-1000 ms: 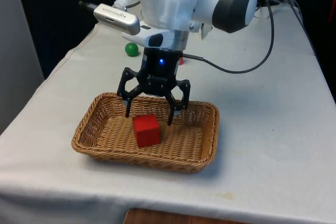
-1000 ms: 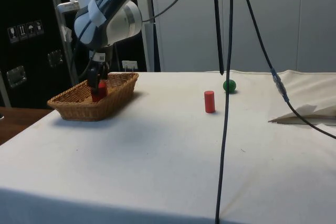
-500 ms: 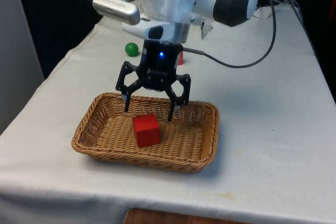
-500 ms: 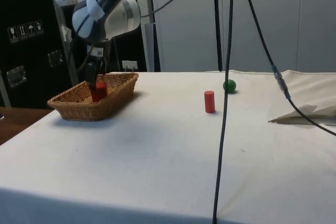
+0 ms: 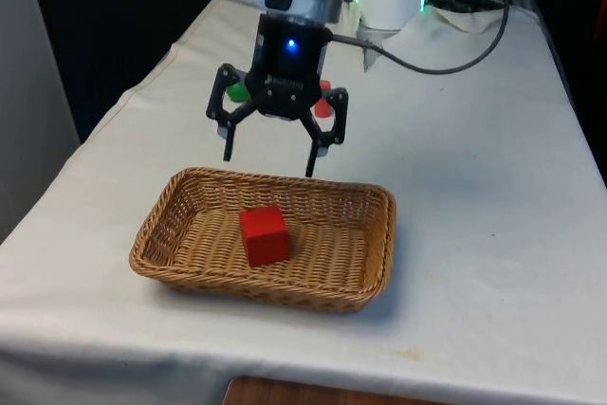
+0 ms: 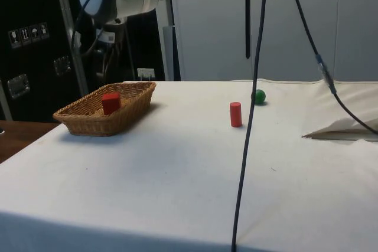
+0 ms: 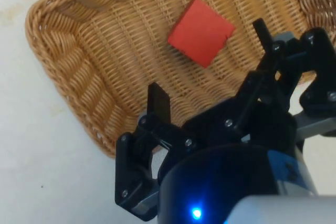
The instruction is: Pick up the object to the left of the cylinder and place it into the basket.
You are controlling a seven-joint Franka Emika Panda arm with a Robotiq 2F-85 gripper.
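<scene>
One red cube (image 5: 264, 234) lies in your wicker basket (image 5: 371, 272); above the basket the gripper (image 5: 268, 160) hangs empty, fingers apart. Beyond the basket, white cloth (image 5: 474, 234) carries a red cylinder (image 6: 235, 114) and green ball (image 6: 258, 96)

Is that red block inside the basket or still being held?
Inside. The red block lies on the basket floor, with the open gripper above, apart from it.

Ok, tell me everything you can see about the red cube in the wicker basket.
The red cube is a plain, matte block with sharp edges, apparently whole. It rests flat on the woven floor of the shallow tan wicker basket, near the middle and clear of the walls. Nothing grips it: the black gripper hangs open above it.
</scene>
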